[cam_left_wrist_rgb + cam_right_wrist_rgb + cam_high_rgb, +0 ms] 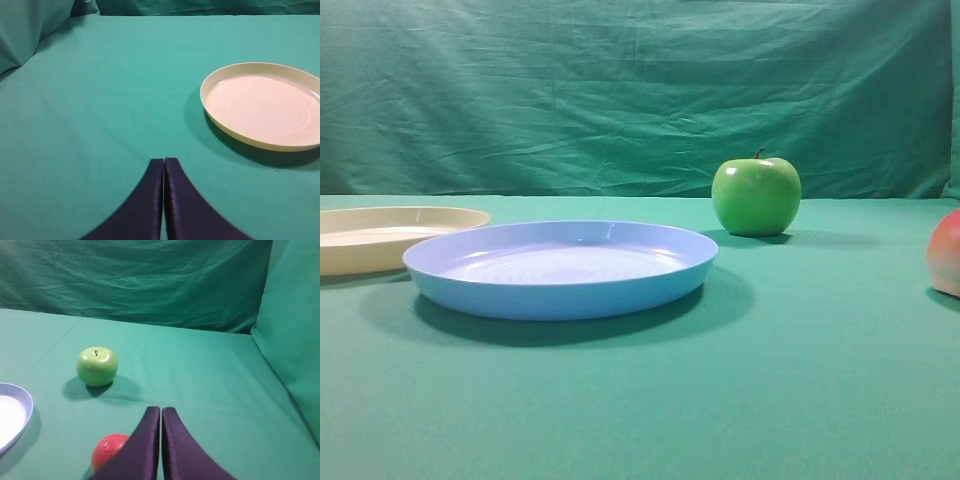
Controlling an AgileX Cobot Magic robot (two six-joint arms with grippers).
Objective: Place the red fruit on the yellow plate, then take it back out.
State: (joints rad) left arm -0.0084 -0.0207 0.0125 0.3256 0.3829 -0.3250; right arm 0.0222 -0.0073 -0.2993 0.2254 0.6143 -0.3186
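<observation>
The red fruit (946, 251) rests on the green cloth at the right edge of the exterior high view, half cut off. In the right wrist view the red fruit (107, 450) lies low and left of my right gripper (161, 410), which is shut with nothing between its fingers, above and apart from the fruit. The yellow plate (380, 238) sits empty at the far left. In the left wrist view the yellow plate (300, 145) is ahead to the right of my left gripper (163, 161), also shut and empty. Neither gripper shows in the exterior high view.
A light-blue plate (560, 290) stands in the middle, just right of the yellow one; its rim (25, 412) shows at the left of the right wrist view. A green apple (756, 195) (97, 366) sits behind. Green cloth walls rise at the back and sides.
</observation>
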